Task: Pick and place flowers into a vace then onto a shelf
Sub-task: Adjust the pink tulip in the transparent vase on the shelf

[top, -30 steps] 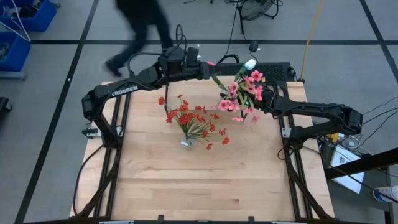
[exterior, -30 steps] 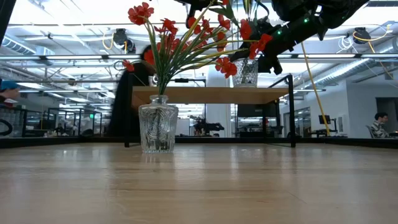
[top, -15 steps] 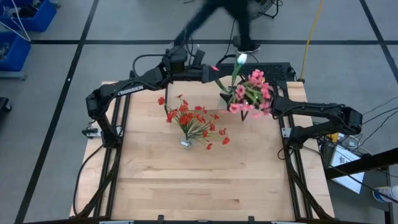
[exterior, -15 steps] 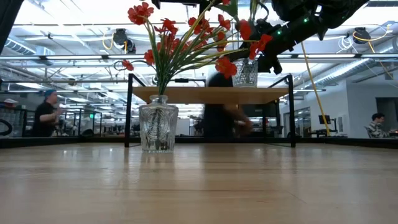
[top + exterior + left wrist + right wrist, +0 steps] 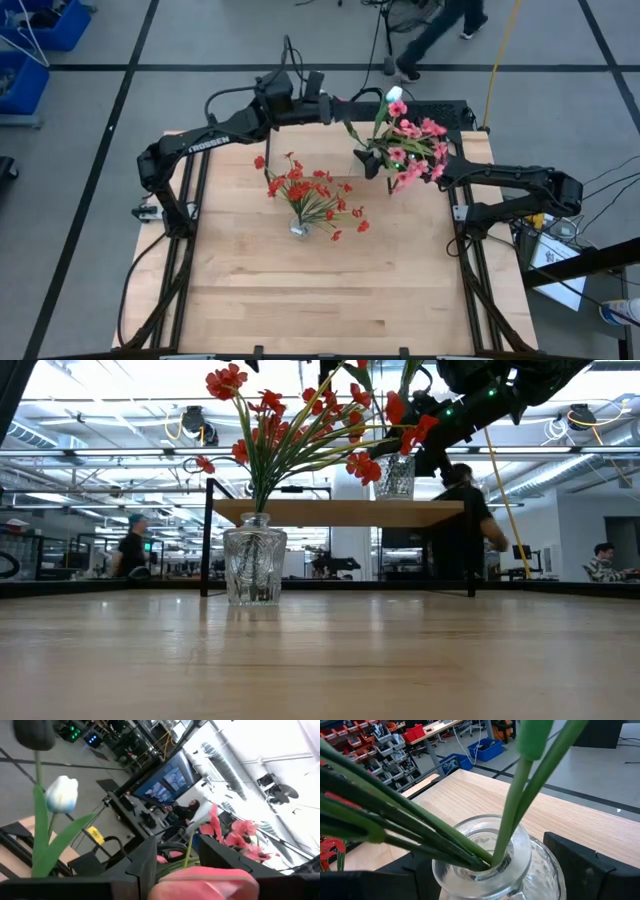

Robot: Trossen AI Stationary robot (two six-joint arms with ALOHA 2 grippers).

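A glass vase [image 5: 490, 855] holding pink sprays [image 5: 415, 150] and a white tulip [image 5: 394, 94] is above the far right of the table, at the shelf [image 5: 330, 512]. My right gripper [image 5: 372, 163] is shut on it. In the low view the vase's base [image 5: 395, 494] is level with the shelf top; whether it rests there I cannot tell. My left gripper [image 5: 335, 100] is at the far edge, part open around a pink tulip bud [image 5: 202, 879]. A second glass vase [image 5: 255, 565] of red flowers [image 5: 310, 190] stands on the tabletop. My left gripper has the pink tulip's bud [image 5: 202, 879] between its two fingers [image 5: 142, 865], coming level from the table's left. A green stem [image 5: 358, 140] slants from there down to the vase. My right gripper clasps the vase's round body [image 5: 540, 870] below the neck, one finger [image 5: 585, 865] on each side, coming level from the table's right. The vase is upright.
The shelf stands on black legs [image 5: 207, 540] across the far part of the table, behind the red-flower vase. Bare tabletop [image 5: 330, 290] lies toward the near edge. A person [image 5: 440, 25] walks on the floor beyond the far edge.
The pink sprays have swung toward the table's right edge, while the vase in the low view has stayed where it was. The person behind the table has walked from left to right.
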